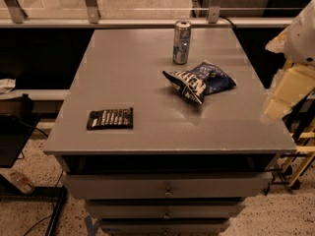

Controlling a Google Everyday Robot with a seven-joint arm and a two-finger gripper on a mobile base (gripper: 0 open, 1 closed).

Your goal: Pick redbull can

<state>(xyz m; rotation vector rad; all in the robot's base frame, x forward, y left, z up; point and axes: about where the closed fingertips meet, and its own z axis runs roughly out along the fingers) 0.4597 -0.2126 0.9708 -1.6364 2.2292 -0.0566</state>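
Observation:
The redbull can (181, 42) stands upright near the far edge of the grey table (128, 82), silver and blue with a silver top. A dark blue chip bag (199, 81) lies just in front of it and to the right. My gripper (278, 108) is the pale cream shape at the right edge of the view. It hangs beside the table's right side, well apart from the can and lower in the picture. It holds nothing that I can see.
A flat black packet (110, 118) lies near the table's front left. Drawers (167, 188) sit under the tabletop. A railing with posts (91, 6) runs behind the table. A yellow frame (301, 146) stands at the right.

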